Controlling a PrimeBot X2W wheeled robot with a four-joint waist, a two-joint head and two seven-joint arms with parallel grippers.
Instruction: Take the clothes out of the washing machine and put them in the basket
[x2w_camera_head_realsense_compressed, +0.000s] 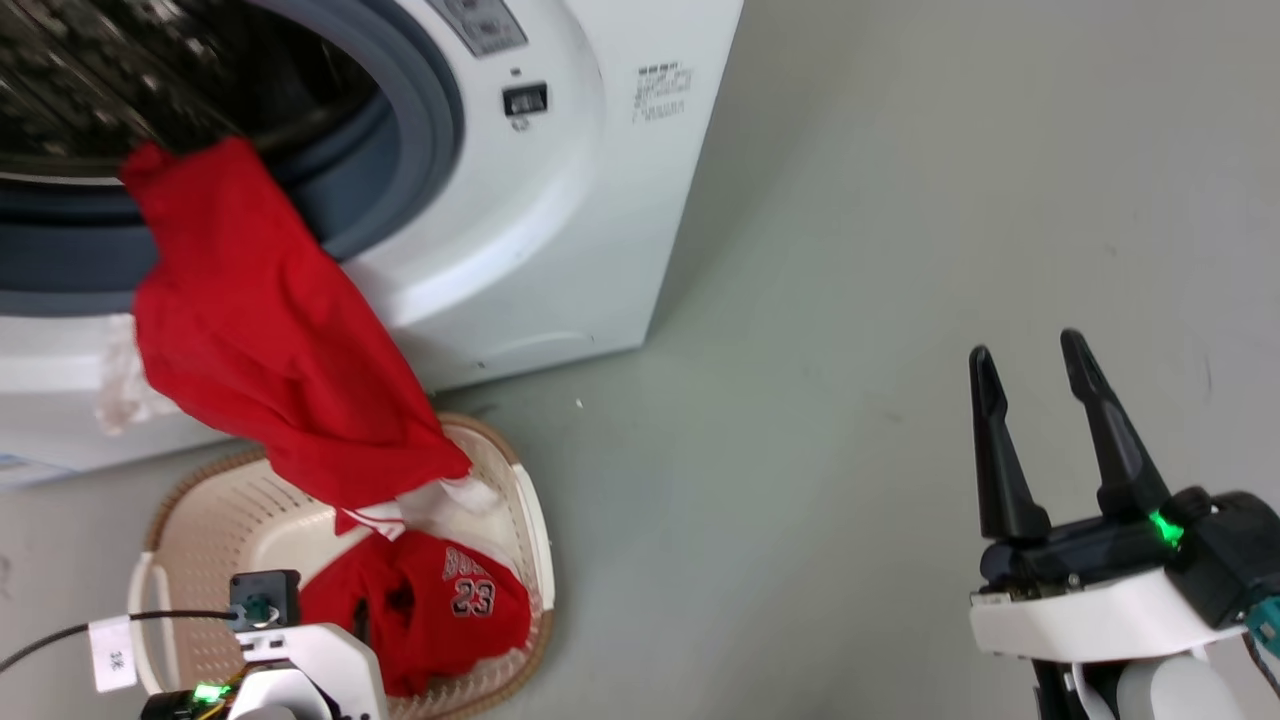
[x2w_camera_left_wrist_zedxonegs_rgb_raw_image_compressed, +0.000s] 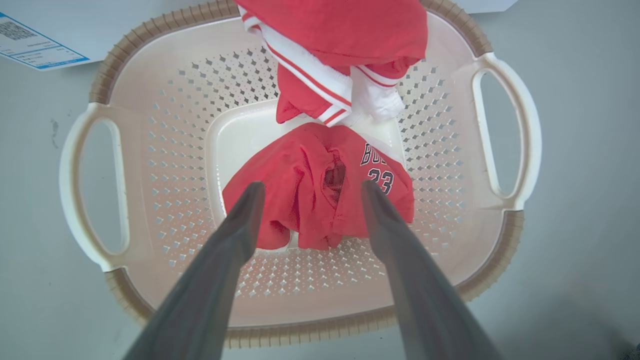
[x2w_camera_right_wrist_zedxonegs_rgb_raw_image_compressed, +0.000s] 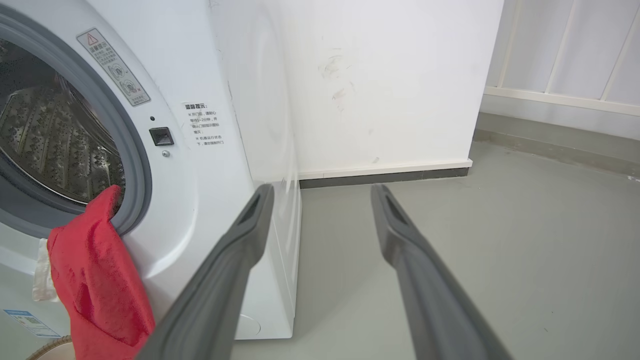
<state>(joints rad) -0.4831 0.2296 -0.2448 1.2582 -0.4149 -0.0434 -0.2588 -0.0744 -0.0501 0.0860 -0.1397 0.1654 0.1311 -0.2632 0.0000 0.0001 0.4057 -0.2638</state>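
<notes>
The white washing machine (x2w_camera_head_realsense_compressed: 560, 230) stands open at the upper left, its steel drum (x2w_camera_right_wrist_zedxonegs_rgb_raw_image_compressed: 50, 135) showing. A red garment (x2w_camera_head_realsense_compressed: 260, 330) with white trim hangs from the drum over the grey seal, and its lower end drapes into the cream basket (x2w_camera_head_realsense_compressed: 530, 520) on the floor below. A red jersey (x2w_camera_left_wrist_zedxonegs_rgb_raw_image_compressed: 310, 165) numbered 23 lies crumpled on the basket's floor. My left gripper (x2w_camera_left_wrist_zedxonegs_rgb_raw_image_compressed: 310, 187) hovers open above the jersey, holding nothing. My right gripper (x2w_camera_head_realsense_compressed: 1030, 355) is open and empty over bare floor, well right of the machine.
Grey floor (x2w_camera_head_realsense_compressed: 850, 300) spreads to the right of the machine. A white wall with a dark baseboard (x2w_camera_right_wrist_zedxonegs_rgb_raw_image_compressed: 385, 175) stands behind it. A cable with a white tag (x2w_camera_head_realsense_compressed: 110, 655) runs to my left wrist beside the basket.
</notes>
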